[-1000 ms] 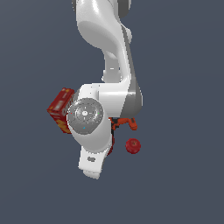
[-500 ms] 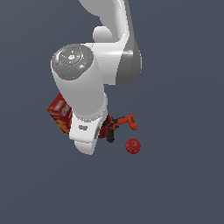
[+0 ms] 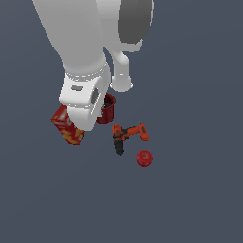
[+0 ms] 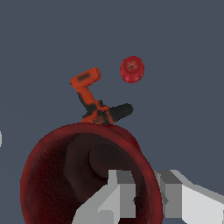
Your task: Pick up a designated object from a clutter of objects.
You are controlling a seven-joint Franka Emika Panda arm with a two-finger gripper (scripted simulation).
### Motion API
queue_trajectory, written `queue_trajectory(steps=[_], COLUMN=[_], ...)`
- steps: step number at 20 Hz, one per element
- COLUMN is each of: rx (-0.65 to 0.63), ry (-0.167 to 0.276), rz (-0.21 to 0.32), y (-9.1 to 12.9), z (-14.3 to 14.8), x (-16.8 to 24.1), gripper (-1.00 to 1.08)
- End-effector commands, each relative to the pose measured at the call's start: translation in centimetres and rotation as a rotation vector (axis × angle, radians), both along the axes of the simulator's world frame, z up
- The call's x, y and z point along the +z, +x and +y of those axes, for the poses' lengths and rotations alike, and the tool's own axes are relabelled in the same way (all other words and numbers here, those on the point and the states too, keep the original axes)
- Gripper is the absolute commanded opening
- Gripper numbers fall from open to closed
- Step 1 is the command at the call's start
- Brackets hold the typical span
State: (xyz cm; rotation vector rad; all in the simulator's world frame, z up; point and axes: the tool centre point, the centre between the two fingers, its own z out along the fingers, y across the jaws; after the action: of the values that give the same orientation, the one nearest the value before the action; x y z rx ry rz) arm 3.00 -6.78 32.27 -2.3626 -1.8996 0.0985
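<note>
Open grey floor (image 3: 194, 190) on every side of the clutter, widest toward the exterior view's right and the near edge. Four reddish things bunched in the middle: box (image 3: 66, 130) furthest to the exterior view's left, mug (image 3: 107, 110) just beside it and partly hidden behind the white arm (image 3: 85, 71), drill (image 3: 126, 136) lying flat a little nearer and to the right, small red ball (image 3: 144, 158) near the drill's dark tip but apart from it. Little room between box and mug; clear gaps around drill and ball.

Gripper (image 4: 144, 194) down at the mug's mouth, jaws parted by a narrow gap with the mug's rim wall between them: one finger (image 4: 116, 192) inside the dark hollow, the other outside the wall. Contact with the rim looks close, but firm squeeze cannot be told from the wrist view. Mug upright, lifted off the floor, opening upward. In the exterior view fingers hidden by the wrist housing.
</note>
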Motion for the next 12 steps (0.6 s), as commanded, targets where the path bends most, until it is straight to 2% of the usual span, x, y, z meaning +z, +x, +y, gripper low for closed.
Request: queue_trajectory(steps=[1,12], rx=[0.000,0.001], ry=[0.000,0.001], rz=[-0.003,-0.003], y=[-1.5,-6.5], z=[-0.4,-2.0], x=[2.6,11.2], gripper=[-1.00,-1.00])
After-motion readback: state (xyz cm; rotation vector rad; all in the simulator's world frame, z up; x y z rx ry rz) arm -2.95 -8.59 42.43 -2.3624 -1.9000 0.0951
